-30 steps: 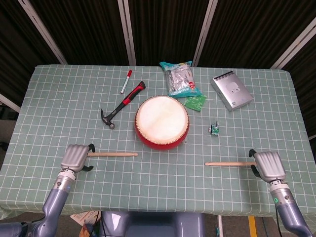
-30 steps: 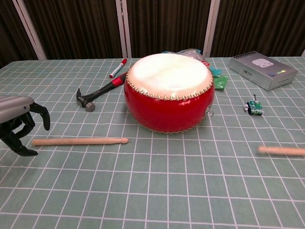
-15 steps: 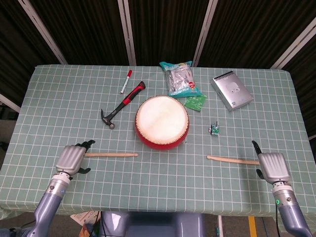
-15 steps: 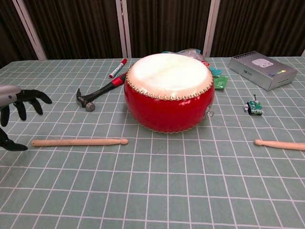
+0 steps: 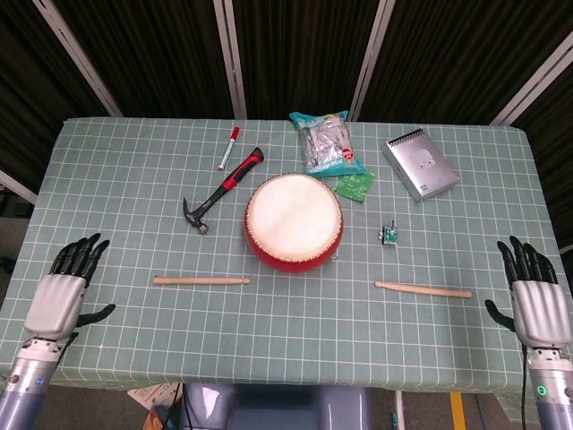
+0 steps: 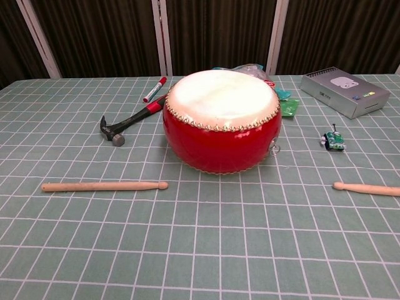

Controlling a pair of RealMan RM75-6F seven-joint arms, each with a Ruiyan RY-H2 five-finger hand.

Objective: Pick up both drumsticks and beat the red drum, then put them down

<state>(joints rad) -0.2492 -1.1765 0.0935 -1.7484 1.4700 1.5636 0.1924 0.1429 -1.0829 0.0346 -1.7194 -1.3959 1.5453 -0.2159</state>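
Observation:
The red drum (image 5: 294, 221) (image 6: 221, 119) with its pale skin stands upright at the table's middle. One wooden drumstick (image 5: 200, 280) (image 6: 104, 185) lies flat to the drum's left front, the other drumstick (image 5: 423, 288) (image 6: 367, 189) to its right front. My left hand (image 5: 64, 294) hovers at the table's left front edge, fingers spread, holding nothing, well left of its stick. At the right front edge my right hand (image 5: 537, 297) is likewise spread and empty, right of its stick. Neither hand shows in the chest view.
A hammer (image 5: 220, 190) (image 6: 130, 123) and a red-capped marker (image 5: 228, 148) (image 6: 154, 89) lie behind the drum's left. A snack bag (image 5: 326, 142), a green packet (image 5: 355, 185), a grey box (image 5: 420, 164) (image 6: 344, 92) and a small toy (image 5: 389, 235) (image 6: 334, 140) sit behind and right.
Both hands have let go of the drumsticks, opened their fingers and drawn back outward to the table's front corners. The sticks now lie free on the cloth.

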